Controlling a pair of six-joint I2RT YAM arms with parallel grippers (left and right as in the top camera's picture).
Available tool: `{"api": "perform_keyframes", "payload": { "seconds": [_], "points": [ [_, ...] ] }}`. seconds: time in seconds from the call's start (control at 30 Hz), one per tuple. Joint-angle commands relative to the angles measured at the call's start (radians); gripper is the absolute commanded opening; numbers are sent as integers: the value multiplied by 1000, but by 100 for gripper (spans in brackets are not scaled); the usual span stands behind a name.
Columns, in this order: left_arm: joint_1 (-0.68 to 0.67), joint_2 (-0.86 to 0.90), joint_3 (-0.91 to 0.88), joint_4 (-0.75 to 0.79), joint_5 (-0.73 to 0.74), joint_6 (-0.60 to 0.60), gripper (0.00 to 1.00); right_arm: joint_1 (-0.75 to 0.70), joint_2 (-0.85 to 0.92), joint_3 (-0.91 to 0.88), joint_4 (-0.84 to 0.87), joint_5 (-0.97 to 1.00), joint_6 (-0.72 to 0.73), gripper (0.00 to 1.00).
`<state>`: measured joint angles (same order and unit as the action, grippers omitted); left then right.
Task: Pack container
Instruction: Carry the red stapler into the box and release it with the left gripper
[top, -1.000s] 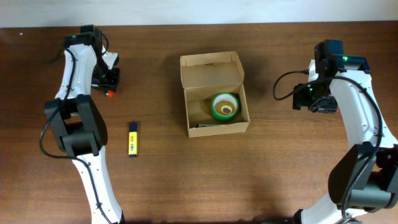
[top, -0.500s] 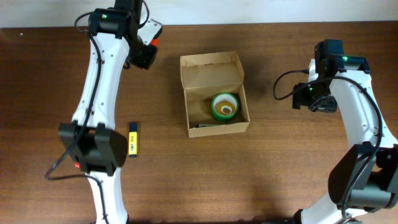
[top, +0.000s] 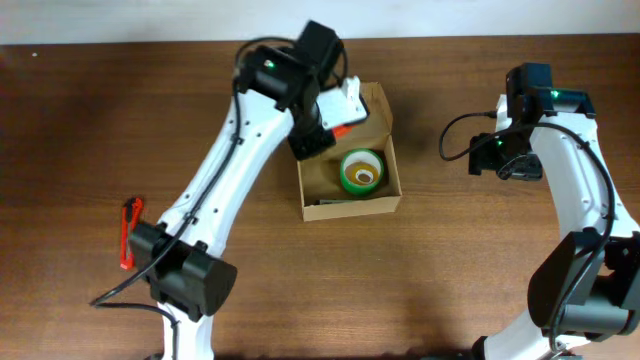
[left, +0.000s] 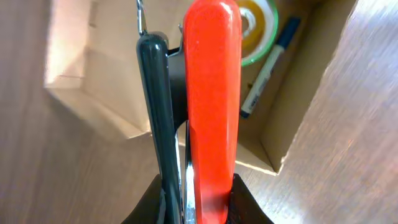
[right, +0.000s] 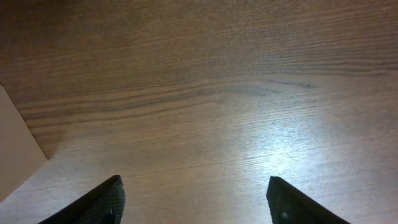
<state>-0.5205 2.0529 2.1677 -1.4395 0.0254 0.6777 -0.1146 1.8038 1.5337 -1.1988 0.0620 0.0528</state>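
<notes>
2 tape rolls (top: 361, 172) in container (top: 350, 208), red tool (left: 210, 93) held above

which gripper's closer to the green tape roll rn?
Left. The left gripper, holding a red-and-black tool, is above the container's back-left part, just up-left of the green tape roll. The right gripper is open over the table, well right of the container.

Brown wood-grain table (top: 60, 150), pale wall (top: 450, 18) beyond

Tape rolls (top: 361, 171) & pen (left: 267, 68) in box (top: 350, 208), tool (left: 211, 93) in L end effector (top: 332, 120) above it.
</notes>
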Motion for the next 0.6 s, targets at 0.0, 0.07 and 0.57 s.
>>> {"api": "perform_keyframes", "payload": {
  "seconds": [0.0, 0.07, 0.57],
  "points": [
    [-24, -17, -96, 35, -56, 55, 1, -5, -18, -6, 2, -6, 4, 74],
    [-35, -17, -177, 68, -74, 57, 1, -6, -18, -6, -21, -6, 4, 74],
    [-94, 94, -252, 138, -76, 92, 1, -180, -339, -6, -51, -32, -19, 75]
  ]
}}
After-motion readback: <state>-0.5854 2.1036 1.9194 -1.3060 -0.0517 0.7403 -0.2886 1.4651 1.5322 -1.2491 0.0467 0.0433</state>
